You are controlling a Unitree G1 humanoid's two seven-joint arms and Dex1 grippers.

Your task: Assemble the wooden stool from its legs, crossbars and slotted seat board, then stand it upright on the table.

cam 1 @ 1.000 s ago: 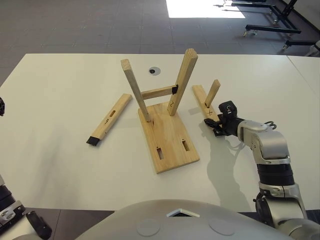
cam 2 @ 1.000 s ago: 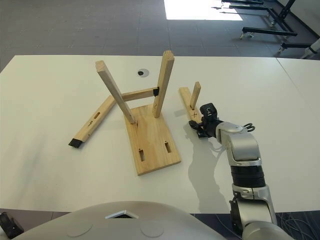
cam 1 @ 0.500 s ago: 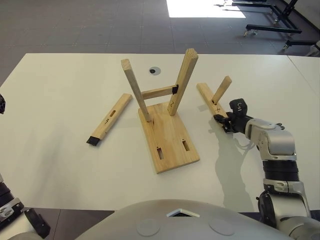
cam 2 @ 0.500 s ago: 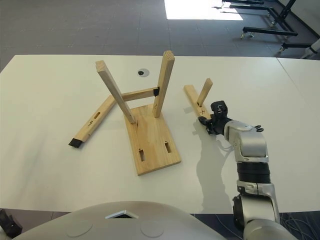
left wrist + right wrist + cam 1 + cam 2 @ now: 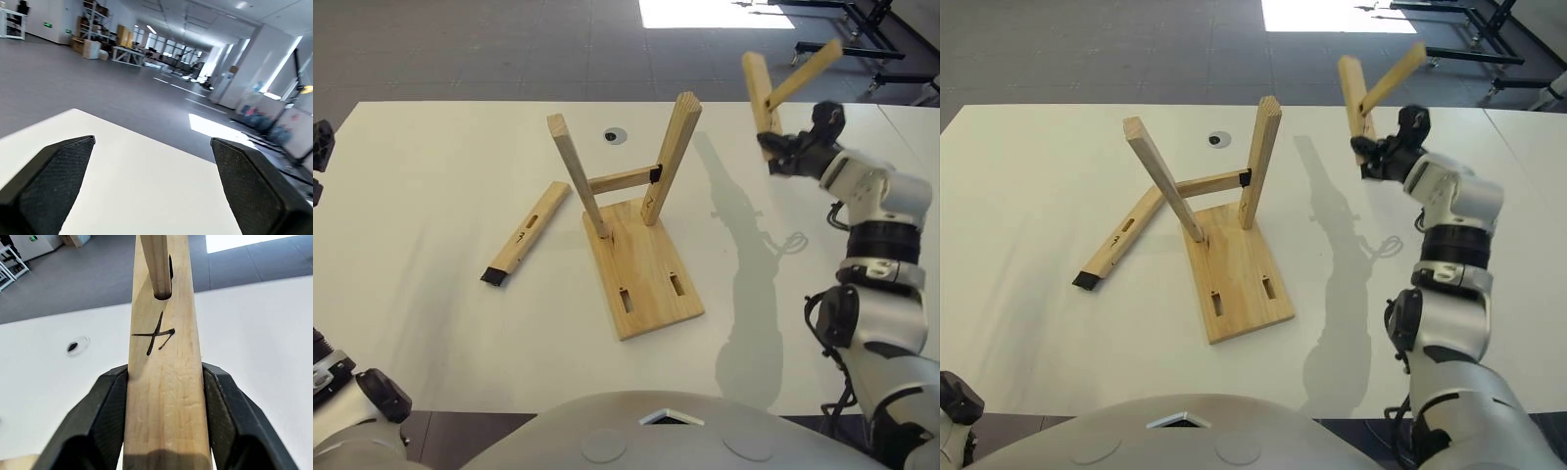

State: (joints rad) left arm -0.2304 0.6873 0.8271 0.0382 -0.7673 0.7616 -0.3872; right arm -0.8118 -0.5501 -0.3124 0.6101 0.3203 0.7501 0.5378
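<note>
The slotted seat board (image 5: 646,269) lies flat mid-table with two legs (image 5: 670,162) standing in its far slots, joined by a crossbar (image 5: 622,181). A loose leg (image 5: 526,233) with a black foot lies to the board's left. My right gripper (image 5: 781,155) is raised above the table's far right, shut on the lower end of a third leg (image 5: 757,90). That leg has a crossbar (image 5: 803,74) plugged into its hole and a hand-drawn mark (image 5: 152,338). My left gripper (image 5: 151,186) is open with nothing between its fingers, above the table's left side.
A small round grommet (image 5: 610,137) sits in the tabletop behind the standing legs. Two free slots (image 5: 651,290) show at the near end of the seat board. Wheeled frames (image 5: 847,20) stand on the floor beyond the table.
My right gripper has lifted the leg with its crossbar off the table and carried it up and away toward the far right. The left arm has risen at the left edge.
</note>
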